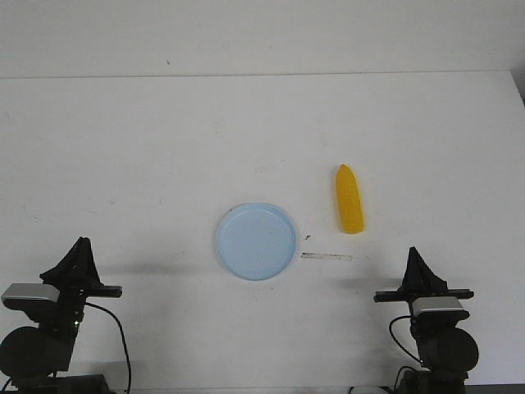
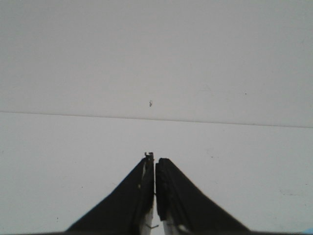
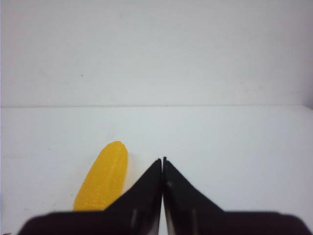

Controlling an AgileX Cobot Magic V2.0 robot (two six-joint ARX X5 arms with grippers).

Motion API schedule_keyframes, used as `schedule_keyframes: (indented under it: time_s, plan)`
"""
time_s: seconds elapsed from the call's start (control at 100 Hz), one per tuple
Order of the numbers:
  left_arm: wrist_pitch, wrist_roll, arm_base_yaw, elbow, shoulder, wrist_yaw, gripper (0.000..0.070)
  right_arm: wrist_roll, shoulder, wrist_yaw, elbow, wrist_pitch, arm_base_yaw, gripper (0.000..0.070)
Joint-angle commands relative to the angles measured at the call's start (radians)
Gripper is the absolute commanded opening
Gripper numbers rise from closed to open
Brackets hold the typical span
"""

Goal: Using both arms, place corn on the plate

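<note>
The yellow-orange corn (image 1: 349, 199) lies on the white table, just right of the pale blue plate (image 1: 255, 240), not touching it, its tapered end pointing away from me. The plate is empty. My left gripper (image 1: 79, 244) is shut and empty at the near left, well apart from the plate. My right gripper (image 1: 414, 252) is shut and empty at the near right, a little nearer than the corn and to its right. In the right wrist view the corn (image 3: 101, 179) lies beside the shut gripper (image 3: 162, 159). The left wrist view shows the shut gripper (image 2: 154, 156) over the table, the wall behind, and a sliver of the plate at the bottom right corner.
A thin pale strip (image 1: 326, 257) and a small dark speck (image 1: 307, 237) lie on the table between the plate and the right arm. The table's far edge (image 1: 246, 75) meets a white wall. Black cables trail from both arm bases at the near edge.
</note>
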Motion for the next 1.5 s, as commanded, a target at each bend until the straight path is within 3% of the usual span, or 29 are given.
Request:
schedule_keyframes:
  time_s: [0.0,0.63,0.8,0.91,1.11,1.49]
  plan:
    - [0.011,-0.005,0.001,0.01,-0.002,-0.003,0.0001,0.01,0.0,0.0,-0.001,0.011,0.0,0.0004]
    - [0.01,-0.005,0.001,0.01,-0.002,-0.003,0.0001,0.011,0.0,0.002,-0.001,0.04,0.0,0.0004]
    - [0.01,-0.005,0.001,0.01,-0.002,-0.003,0.0001,0.075,0.001,-0.004,0.003,0.139,0.001,0.0004]
    - [0.01,-0.005,0.001,0.01,-0.002,-0.003,0.0001,0.073,0.01,-0.037,0.05,0.108,0.007,0.0004]
    - [0.01,-0.006,0.001,0.01,-0.002,-0.003,0.0001,0.063,0.135,-0.039,0.157,0.005,0.042,0.0004]
    - [0.01,-0.005,0.001,0.01,-0.002,-0.003,0.0001,0.056,0.567,-0.005,0.343,0.003,0.175,0.0003]
